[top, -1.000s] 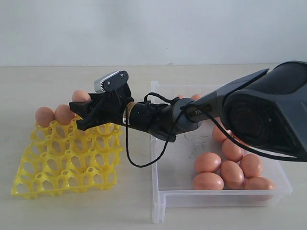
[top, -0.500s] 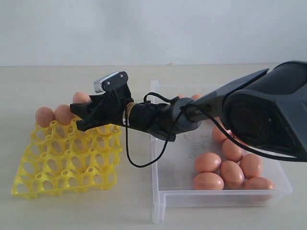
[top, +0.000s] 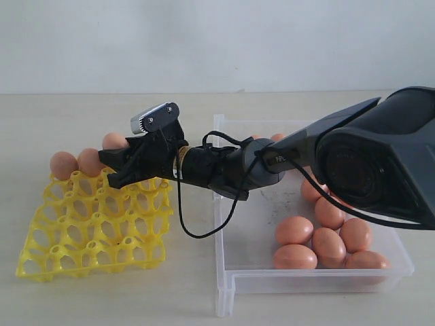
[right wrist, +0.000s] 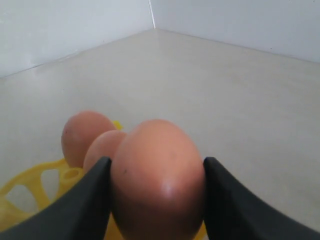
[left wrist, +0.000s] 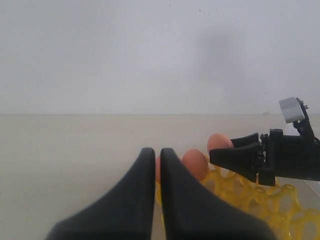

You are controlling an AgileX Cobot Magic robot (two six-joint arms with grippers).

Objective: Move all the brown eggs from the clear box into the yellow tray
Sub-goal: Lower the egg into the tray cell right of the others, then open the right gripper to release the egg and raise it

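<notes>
Brown egg (top: pixel 115 140), clamped in the right claw (top: pixel 106 166), is held over the far row of the yellow tray (top: pixel 88 234) beside two seated eggs (top: pixel 77 163); it is best lowered straight and seated before release.

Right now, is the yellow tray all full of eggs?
No, only two brown eggs sit along the far edge of the yellow tray, and most of its cups are empty.

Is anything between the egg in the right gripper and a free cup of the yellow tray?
Nothing visible. The right gripper holds the egg over the yellow tray's far row, beside two seated eggs; nearby cups are empty.
</notes>
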